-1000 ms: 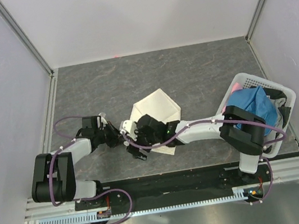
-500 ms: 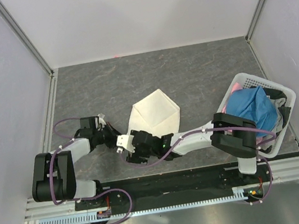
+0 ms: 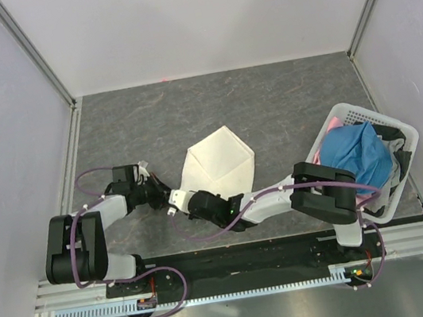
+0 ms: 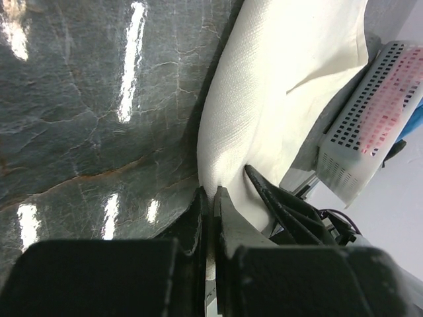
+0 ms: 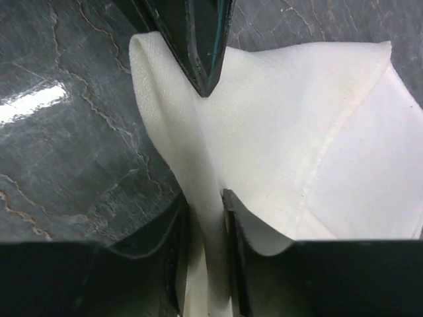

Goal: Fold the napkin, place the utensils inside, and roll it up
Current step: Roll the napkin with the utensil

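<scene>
The cream-white napkin (image 3: 218, 161) lies folded on the dark table (image 3: 267, 101), its near-left corner lifted. My left gripper (image 3: 166, 195) is shut on that corner's edge; in the left wrist view the jaws (image 4: 211, 195) pinch a thin strip of the napkin (image 4: 277, 86). My right gripper (image 3: 180, 204) sits right beside it. In the right wrist view the right gripper (image 5: 205, 211) is closing on an upright fold of the napkin (image 5: 297, 125), and the left gripper's fingers (image 5: 198, 46) hold the cloth just beyond. The utensils are out of view.
A white perforated basket (image 3: 349, 114) stands at the right edge, holding a blue cloth (image 3: 359, 151) and a pink cloth (image 3: 334, 121). The basket (image 4: 360, 125) also shows behind the napkin in the left wrist view. Grey walls enclose the table.
My right gripper moved down a little at the corner beside the left gripper, and its jaws began closing on the cloth. The left gripper kept its hold.
</scene>
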Action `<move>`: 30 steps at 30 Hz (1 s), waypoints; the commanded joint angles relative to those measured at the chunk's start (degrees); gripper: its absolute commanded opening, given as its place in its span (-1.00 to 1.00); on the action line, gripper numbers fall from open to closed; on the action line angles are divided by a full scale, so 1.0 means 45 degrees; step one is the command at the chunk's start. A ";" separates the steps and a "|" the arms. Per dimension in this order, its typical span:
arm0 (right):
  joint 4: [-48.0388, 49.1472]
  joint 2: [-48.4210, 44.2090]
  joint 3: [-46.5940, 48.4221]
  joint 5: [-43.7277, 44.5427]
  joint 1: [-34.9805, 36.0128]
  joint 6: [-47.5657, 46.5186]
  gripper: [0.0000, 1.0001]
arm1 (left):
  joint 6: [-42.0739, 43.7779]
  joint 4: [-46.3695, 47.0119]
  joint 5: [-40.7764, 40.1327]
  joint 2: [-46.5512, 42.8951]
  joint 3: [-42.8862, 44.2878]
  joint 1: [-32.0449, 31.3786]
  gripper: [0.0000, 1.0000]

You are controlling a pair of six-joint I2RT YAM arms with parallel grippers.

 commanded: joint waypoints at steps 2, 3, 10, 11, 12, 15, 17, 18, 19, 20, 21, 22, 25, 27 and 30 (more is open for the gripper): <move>-0.0533 0.0117 -0.0030 -0.1457 -0.0147 -0.0126 -0.60 | 0.0100 0.0560 0.0630 -0.0009 0.0342 0.0092 -0.48; -0.0787 0.0000 0.0107 -0.2143 -0.0264 -0.0010 -0.70 | 0.0100 0.0599 0.0572 -0.0068 0.0322 0.0111 -0.25; -0.3912 0.0213 0.2177 -0.9425 -0.2895 0.1649 -1.00 | 0.0549 0.0580 -0.2062 -0.1433 -0.0009 0.0170 0.37; -0.4281 0.0446 0.2392 -1.0325 -0.3231 0.2077 -1.00 | 0.0608 0.0599 -0.2336 -0.1880 -0.0068 0.0170 0.38; -0.4479 0.0603 0.2800 -1.2035 -0.3563 0.2333 -1.00 | 0.0763 0.0580 -0.2899 -0.2175 -0.0223 0.0170 0.38; -0.5221 0.1423 0.3718 -1.5025 -0.4579 0.2997 -1.00 | 0.1153 0.1106 -0.3683 -0.3285 -0.0633 0.0131 0.39; -0.5417 0.2162 0.4111 -1.6400 -0.5185 0.3583 -1.00 | 0.1310 0.1594 -0.3881 -0.3854 -0.0926 0.0111 0.40; -0.5418 0.2418 0.4461 -1.6949 -0.5361 0.3953 -1.00 | 0.1466 0.1770 -0.3882 -0.4321 -0.1218 0.0092 0.40; -0.5437 0.2653 0.4599 -1.7883 -0.5614 0.4169 -1.00 | 0.1564 0.2352 -0.3824 -0.4558 -0.1395 0.0072 0.40; -0.5457 0.3081 0.4756 -1.8221 -0.5752 0.4345 -1.00 | 0.1642 0.2589 -0.3765 -0.4735 -0.1590 -0.0063 0.40; -0.5476 0.3259 0.4989 -1.8476 -0.5870 0.4695 -1.00 | 0.1837 0.2843 -0.3552 -0.5065 -0.1921 -0.0103 0.40; -0.5477 0.3435 0.5088 -1.8846 -0.6083 0.4872 -1.00 | 0.1935 0.3406 -0.3472 -0.5204 -0.2079 -0.0181 0.40; -0.5477 0.4157 0.5440 -1.9472 -0.6552 0.5574 -1.00 | 0.2248 0.4016 -0.3335 -0.5575 -0.2529 -0.0688 0.40; -0.5438 0.4665 0.5615 -1.9747 -0.6768 0.5850 -1.00 | 0.2734 0.4388 -0.3354 -0.5654 -0.2627 -0.1176 0.40; -0.5477 0.5173 0.5811 -1.9962 -0.7061 0.6241 -1.00 | 0.3475 0.4700 -0.3646 -0.5616 -0.2705 -0.1762 0.39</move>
